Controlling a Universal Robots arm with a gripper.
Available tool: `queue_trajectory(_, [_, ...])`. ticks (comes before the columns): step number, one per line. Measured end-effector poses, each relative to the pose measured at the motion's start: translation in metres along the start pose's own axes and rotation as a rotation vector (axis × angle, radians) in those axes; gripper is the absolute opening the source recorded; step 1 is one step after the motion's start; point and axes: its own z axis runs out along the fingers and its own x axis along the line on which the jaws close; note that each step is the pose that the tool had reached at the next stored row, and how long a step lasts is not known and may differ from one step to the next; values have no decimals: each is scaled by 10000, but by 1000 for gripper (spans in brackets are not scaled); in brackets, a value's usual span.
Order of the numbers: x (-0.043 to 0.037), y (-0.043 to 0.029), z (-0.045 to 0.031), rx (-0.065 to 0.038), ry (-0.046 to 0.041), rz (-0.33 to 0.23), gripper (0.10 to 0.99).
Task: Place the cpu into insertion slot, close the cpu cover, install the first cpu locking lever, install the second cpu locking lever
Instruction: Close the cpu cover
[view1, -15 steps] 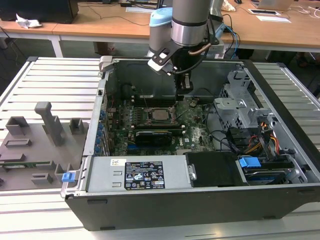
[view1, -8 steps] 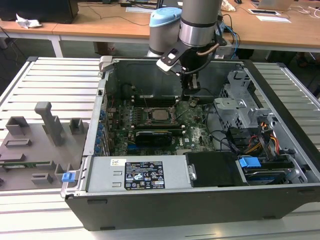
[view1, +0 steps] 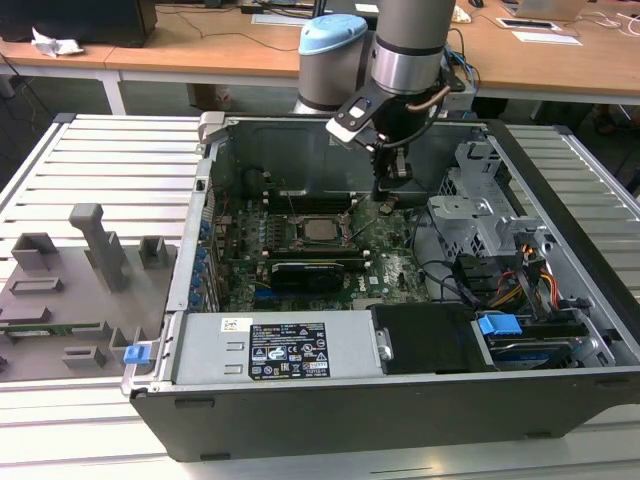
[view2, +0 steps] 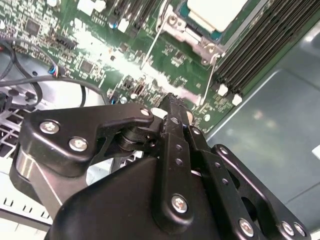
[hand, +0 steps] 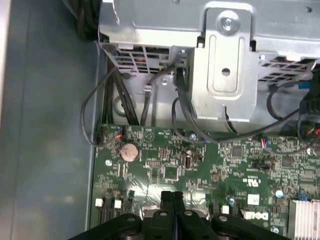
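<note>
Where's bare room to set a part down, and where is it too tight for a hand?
Free: the slatted table beyond the grey fixture tray, on the exterior view's left of the case, and the power supply top. Crowded: the cables and drive cage beside the gripper.

Bright even light, glare on PCB (view2: 165, 82)

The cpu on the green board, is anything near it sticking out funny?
Yes. Two thin wire levers beside the cpu swing out loose over the green board instead of lying clipped down flat, so they look unlatched.
</note>
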Motion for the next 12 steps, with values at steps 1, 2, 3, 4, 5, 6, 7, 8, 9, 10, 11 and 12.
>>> queue_trajectory(1, [1, 17, 3, 7, 0, 1, 106])
queue_trajectory(2, [2, 30, 7, 14, -1, 1, 106])
queue_trajectory(3, [1, 39, 15, 22, 1, 2, 106])
queue_trajectory(4, [1, 46, 25, 31, 1, 2, 106])
queue_trajectory(5, [1, 53, 37, 39, 2, 1, 106])
queue_trajectory(6, [0, 60, 47, 47, 2, 1, 106])
queue_trajectory(7, [0, 65, 59, 55, 2, 1, 106])
queue_trajectory(8, [-1, 68, 77, 66, 3, 1, 106])
queue_trajectory(9, [-2, 67, 100, 79, 4, 3, 106])
queue_trajectory(10, [-10, 66, 116, 98, 3, 1, 106])
queue_trajectory(11, [-12, 64, 119, 119, 4, 2, 106])
queue_trajectory(12, [-11, 63, 120, 127, 4, 3, 106])
